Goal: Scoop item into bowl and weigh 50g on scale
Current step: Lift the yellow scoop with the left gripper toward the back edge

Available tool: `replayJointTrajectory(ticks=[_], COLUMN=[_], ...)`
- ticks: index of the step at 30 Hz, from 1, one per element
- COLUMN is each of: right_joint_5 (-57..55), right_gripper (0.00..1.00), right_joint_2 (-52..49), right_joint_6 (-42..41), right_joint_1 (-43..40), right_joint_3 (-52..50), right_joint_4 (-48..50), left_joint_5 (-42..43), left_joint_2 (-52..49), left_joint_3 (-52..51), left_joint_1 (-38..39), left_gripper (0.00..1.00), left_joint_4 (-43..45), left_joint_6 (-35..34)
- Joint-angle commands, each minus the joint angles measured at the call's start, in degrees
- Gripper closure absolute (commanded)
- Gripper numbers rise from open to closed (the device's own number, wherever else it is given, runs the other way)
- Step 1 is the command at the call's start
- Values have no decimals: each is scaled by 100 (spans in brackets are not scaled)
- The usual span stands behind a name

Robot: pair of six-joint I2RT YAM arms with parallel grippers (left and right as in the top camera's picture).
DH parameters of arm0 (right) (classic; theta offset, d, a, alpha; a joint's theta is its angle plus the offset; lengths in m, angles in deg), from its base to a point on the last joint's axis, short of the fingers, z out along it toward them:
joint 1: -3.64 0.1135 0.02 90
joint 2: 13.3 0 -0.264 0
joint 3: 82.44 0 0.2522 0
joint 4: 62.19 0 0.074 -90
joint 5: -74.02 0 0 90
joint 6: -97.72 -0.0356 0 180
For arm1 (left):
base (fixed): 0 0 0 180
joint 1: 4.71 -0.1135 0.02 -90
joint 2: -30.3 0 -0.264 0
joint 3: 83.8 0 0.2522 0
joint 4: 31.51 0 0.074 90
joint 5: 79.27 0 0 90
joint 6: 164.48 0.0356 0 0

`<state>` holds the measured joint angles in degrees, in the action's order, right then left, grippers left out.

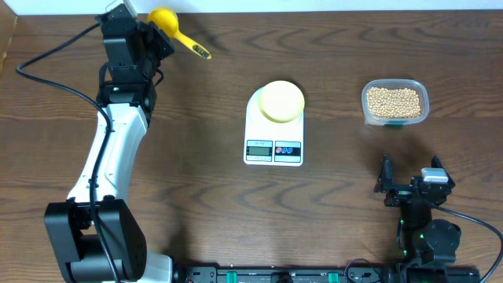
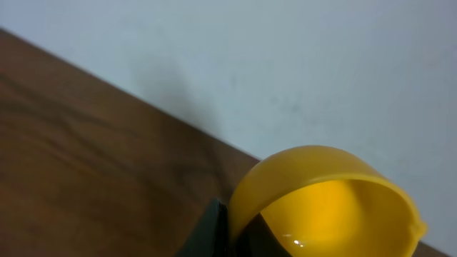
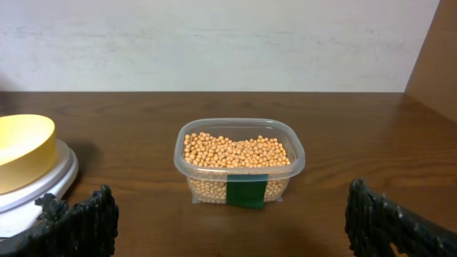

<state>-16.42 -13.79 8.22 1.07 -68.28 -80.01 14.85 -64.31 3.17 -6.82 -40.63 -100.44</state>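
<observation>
Scoop: yellow cup right up against the left wrist lens, far left corner of the bench.
Left gripper: clamped on the scoop's cup wall.
Right gripper: fingers spread wide, holding nothing, near edge on the right.
Bowl: sitting on the scale, mid-bench.
Beans: heaped in the clear tub, toward the right edge.

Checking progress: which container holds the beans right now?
The clear plastic tub, right of the scale. The pale yellow bowl on the scale and the yellow scoop are empty.
</observation>
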Motion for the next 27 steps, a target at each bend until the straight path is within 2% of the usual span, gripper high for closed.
replayJointTrajectory(ticks=[1, 27], right_joint_5=[13, 13], right_gripper=[1, 1], right_joint_2=[0, 0], right_joint_6=[44, 44], right_joint_1=[-22, -22], right_joint_3=[-9, -9], right_joint_4=[-26, -26], left_joint_5=[-33, -31], left_joint_2=[0, 0], left_joint_3=[59, 59], left_joint_1=[-20, -17], left_gripper=[93, 93], left_joint_4=[262, 361], left_joint_6=[-74, -76])
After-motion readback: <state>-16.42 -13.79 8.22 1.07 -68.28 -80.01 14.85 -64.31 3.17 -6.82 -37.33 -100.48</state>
